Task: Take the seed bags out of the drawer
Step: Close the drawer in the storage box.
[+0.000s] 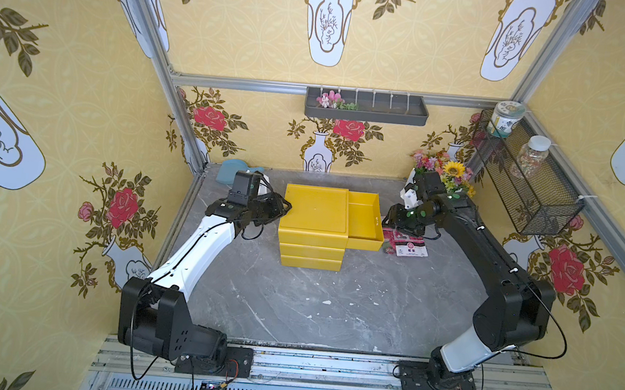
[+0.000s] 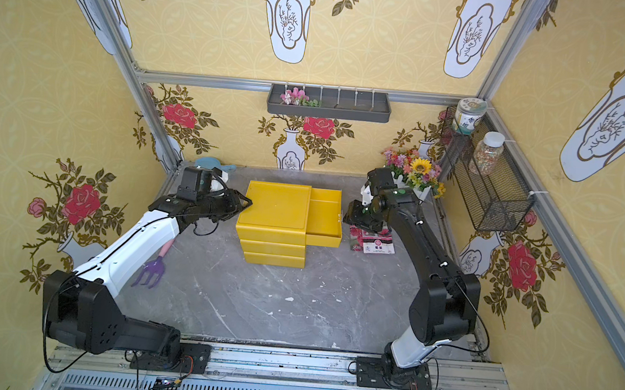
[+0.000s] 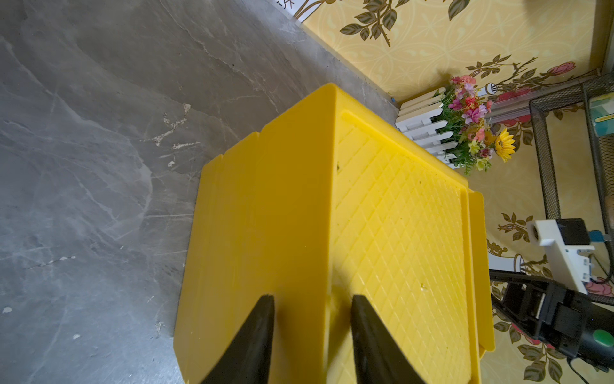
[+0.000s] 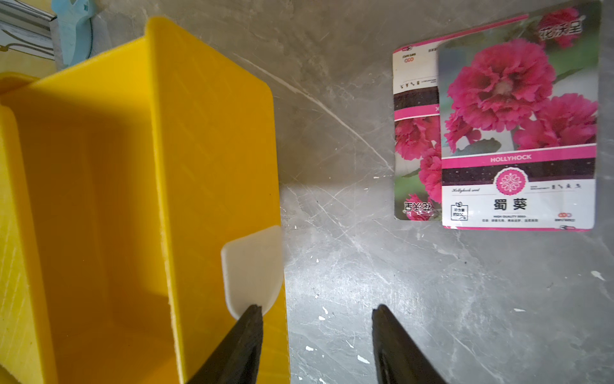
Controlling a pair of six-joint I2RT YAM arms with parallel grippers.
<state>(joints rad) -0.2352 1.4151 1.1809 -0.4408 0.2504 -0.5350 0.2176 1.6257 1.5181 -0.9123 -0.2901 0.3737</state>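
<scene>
Cabinet: a yellow cabinet with three drawers stands in the middle of the grey table.
Drawer: the top drawer is pulled out toward the right arm. I see only bare yellow floor inside it.
Seed bags: two seed bags lie flat on the table just beside the open drawer, on its right side. One overlaps the other. The upper one shows pink-red flowers and the word HOLLYHOCK.
Right gripper: the right gripper hangs over the gap between the drawer and the bags. Its jaws are spread and hold nothing. One fingertip is at the white handle tab on the drawer front, the other is above bare table.
Left gripper: the left gripper is at the upper left edge of the cabinet. Its jaws stand partly apart, with that edge between the tips, and they are not clenched on anything.
Corner: a bunch of artificial flowers with a white fence stands behind the right arm.
</scene>
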